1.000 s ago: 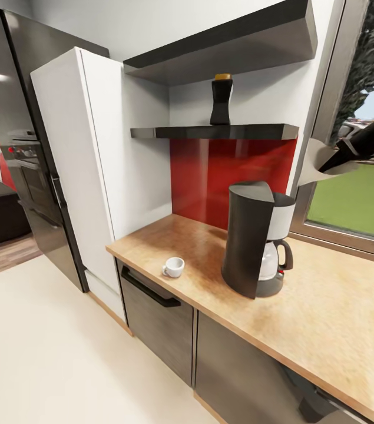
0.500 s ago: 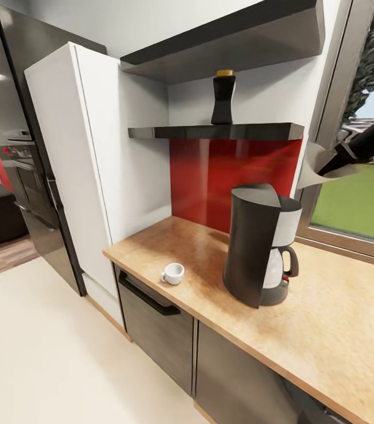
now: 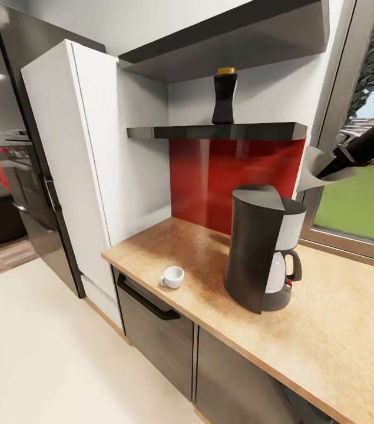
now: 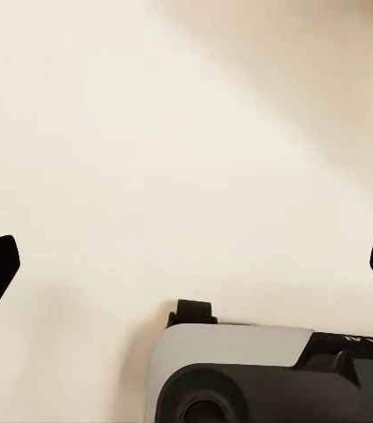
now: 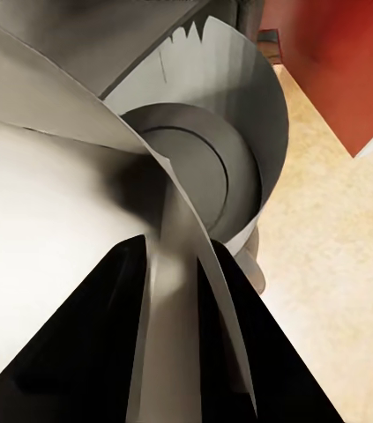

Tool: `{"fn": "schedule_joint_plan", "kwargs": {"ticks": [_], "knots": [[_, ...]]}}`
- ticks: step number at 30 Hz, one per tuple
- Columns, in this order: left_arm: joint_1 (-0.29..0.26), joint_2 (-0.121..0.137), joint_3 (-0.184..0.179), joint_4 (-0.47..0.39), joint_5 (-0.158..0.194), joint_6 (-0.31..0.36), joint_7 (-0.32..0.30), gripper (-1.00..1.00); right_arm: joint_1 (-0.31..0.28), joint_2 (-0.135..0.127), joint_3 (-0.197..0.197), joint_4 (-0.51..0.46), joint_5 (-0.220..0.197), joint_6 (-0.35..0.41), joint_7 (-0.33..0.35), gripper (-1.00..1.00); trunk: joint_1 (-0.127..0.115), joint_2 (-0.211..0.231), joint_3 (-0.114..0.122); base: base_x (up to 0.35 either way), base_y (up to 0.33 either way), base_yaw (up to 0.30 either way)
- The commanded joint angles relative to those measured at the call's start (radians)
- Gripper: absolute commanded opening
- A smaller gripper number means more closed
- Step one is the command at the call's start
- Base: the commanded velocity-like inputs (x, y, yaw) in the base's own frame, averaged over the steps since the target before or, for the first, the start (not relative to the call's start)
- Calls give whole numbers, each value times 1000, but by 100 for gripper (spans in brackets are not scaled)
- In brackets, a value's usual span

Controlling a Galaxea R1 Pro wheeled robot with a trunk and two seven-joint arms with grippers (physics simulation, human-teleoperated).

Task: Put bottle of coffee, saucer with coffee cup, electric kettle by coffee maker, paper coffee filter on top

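Not much lettering can be made out here. A few small light characters are printed on the dark robot body part point(image 4: 354, 339) in the left wrist view, but they're cut off at the edge and too tiny to be read. Nothing legible is seen on the bottle of coffee point(image 3: 224, 97).

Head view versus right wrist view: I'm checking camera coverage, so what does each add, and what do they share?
Head view alone: the small white coffee cup on the light-brown speckled countertop, and the waisted black bottle with a yellow lid on the glossy black shelf.

Right wrist view alone: the black fingers pinching the paper's edge.

Both: the grey-white pleated paper filter in the right gripper, the dark-grey coffee maker, red splashback.
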Motion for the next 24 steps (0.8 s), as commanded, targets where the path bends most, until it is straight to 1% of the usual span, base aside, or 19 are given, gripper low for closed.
{"fn": "schedule_joint_plan", "kwargs": {"ticks": [1, 8, 15, 17, 24], "knots": [[0, 0, 2, -1, 0, -1, 0, 100, 0, 0, -5, -3, 10, 14, 7, -100, 0, -1, -1, 18, 0, 0], [0, 0, 2, -1, 0, -1, 0, 100, 1, 1, -5, -2, 9, 14, 7, -100, 0, -1, -1, 134, 0, 0], [0, 0, 2, -1, 0, -1, 0, 100, 2, 5, -3, -1, 9, 14, 7, -100, 0, -1, -1, 34, 0, 0], [0, 0, 2, -1, 1, -1, 0, 100, 18, 5, -3, -2, 9, 14, 6, -100, 0, -1, -1, 6, 0, 0], [0, 0, 2, -1, 0, -1, 0, 100, 48, 7, -3, -4, 9, 14, 6, -100, 0, -1, -1, 2, 0, 0]]}}
